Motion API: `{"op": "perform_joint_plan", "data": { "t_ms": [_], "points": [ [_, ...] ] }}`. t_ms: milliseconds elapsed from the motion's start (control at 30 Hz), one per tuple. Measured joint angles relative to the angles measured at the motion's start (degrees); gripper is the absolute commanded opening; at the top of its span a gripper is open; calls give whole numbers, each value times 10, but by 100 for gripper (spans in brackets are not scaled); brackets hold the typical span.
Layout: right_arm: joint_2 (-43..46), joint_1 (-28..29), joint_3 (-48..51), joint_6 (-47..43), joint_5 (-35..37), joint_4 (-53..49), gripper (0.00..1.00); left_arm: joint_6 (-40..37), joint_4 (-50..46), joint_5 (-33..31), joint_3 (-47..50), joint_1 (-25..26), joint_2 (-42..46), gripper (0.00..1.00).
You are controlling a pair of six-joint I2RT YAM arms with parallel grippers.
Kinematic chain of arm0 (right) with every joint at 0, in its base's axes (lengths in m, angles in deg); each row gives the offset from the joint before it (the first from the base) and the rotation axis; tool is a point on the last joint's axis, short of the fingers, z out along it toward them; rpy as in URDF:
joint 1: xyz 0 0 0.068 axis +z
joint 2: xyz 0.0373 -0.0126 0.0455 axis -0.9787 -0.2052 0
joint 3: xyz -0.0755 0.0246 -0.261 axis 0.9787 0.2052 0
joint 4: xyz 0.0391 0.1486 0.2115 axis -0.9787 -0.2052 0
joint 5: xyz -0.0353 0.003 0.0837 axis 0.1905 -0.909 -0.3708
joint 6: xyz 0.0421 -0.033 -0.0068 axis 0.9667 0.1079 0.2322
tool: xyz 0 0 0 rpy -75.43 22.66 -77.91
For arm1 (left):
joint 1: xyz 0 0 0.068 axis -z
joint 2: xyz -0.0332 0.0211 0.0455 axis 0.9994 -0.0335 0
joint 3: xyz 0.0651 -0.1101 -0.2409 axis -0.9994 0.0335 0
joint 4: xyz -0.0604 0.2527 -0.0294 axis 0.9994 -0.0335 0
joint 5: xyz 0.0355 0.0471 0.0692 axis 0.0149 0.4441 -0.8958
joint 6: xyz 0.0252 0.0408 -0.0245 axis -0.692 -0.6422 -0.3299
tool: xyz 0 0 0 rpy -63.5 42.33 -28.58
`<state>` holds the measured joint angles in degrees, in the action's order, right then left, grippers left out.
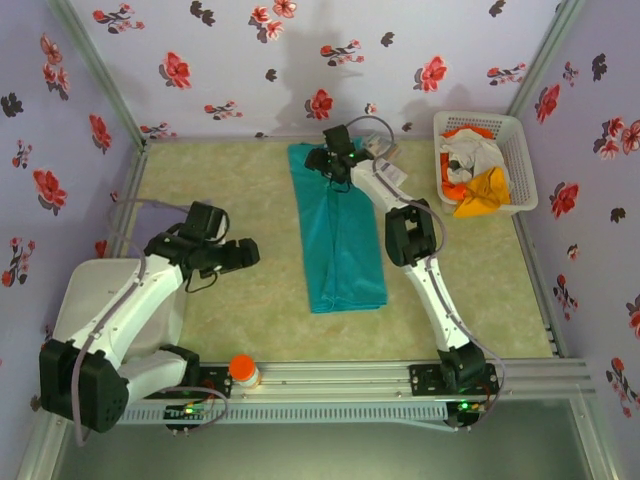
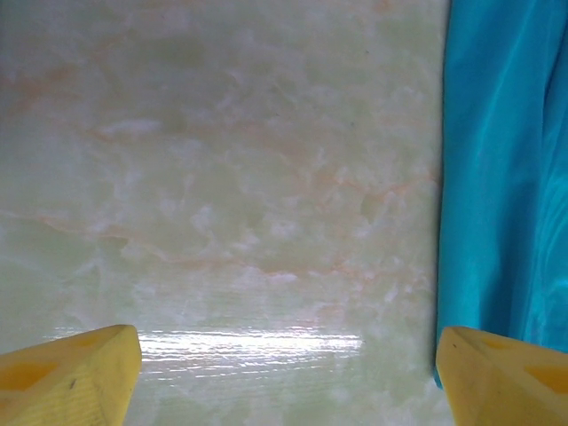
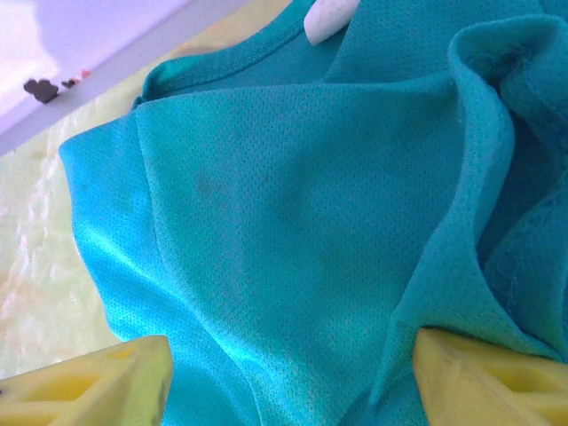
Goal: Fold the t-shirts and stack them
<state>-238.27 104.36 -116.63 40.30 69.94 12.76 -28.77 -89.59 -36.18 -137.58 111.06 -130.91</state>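
Note:
A large teal t-shirt (image 1: 340, 250) lies on the table as a long narrow strip running from far to near. My right gripper (image 1: 326, 160) hovers over its far end near the collar. In the right wrist view its jaws stand open (image 3: 288, 382) with wrinkled teal cloth (image 3: 293, 204) beneath them and a raised fold beside the right fingertip (image 3: 479, 382). My left gripper (image 1: 248, 255) is open to the left of the strip, over bare table (image 2: 286, 377). The shirt's left edge (image 2: 506, 177) runs by its right fingertip (image 2: 501, 373). Orange (image 1: 485, 192) and white (image 1: 478, 155) garments lie in the basket.
The white lattice basket (image 1: 522, 150) stands at the far right corner. An orange-capped object (image 1: 243, 370) sits on the front rail by the left arm's base. Flowered walls close in the table on three sides. A white tag (image 3: 328, 18) shows at the shirt's collar.

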Motion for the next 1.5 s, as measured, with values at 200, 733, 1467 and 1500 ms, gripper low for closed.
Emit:
{"op": "perform_joint_plan", "data": {
  "t_ms": [200, 733, 1467, 1500],
  "points": [
    [0, -8, 0, -10, -12, 14, 74, 1, 7, 15, 0, 31, -35, 84],
    [214, 11, 178, -68, -19, 26, 75, 22, 55, 84, -1, 126, -147, 60],
    [719, 8, 873, -43, 87, 7, 70, 64, 150, 124, -80, 214, -345, 45],
    [737, 6, 891, -38, 87, 5, 70, 64, 150, 124, -82, 214, -353, 44]
  ]
}}
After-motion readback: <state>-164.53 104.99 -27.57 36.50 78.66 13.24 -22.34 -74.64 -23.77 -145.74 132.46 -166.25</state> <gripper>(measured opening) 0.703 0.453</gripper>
